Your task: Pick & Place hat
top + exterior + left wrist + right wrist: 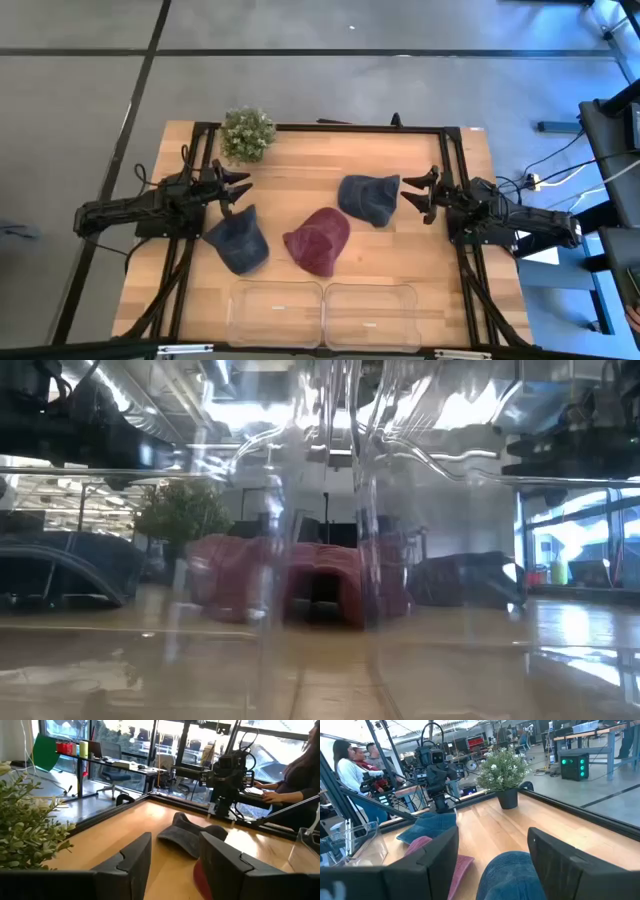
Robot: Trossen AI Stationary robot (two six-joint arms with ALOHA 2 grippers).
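Hats lie limp on the wooden surface (400, 262), none gripped yet.

Soft, light cloth, I judge; each will sag, so I'd pinch a thick fold or brim. My right pincer (413, 191) is spread and empty just beside the blue hat (367, 198); my left pincer (233, 188), also spread, hangs just above the dark hat (239, 240). Between them lies the red hat (318, 240). Clear bins (323, 313) wait at the near edge; the potted plant (247, 133) crowds my left arm.

Three hats are crowding our table's middle.
We are seeing bare wood (330, 178) along the far edge, the plant (247, 133) blocking its left corner, clear bins (322, 312) lining the near edge.
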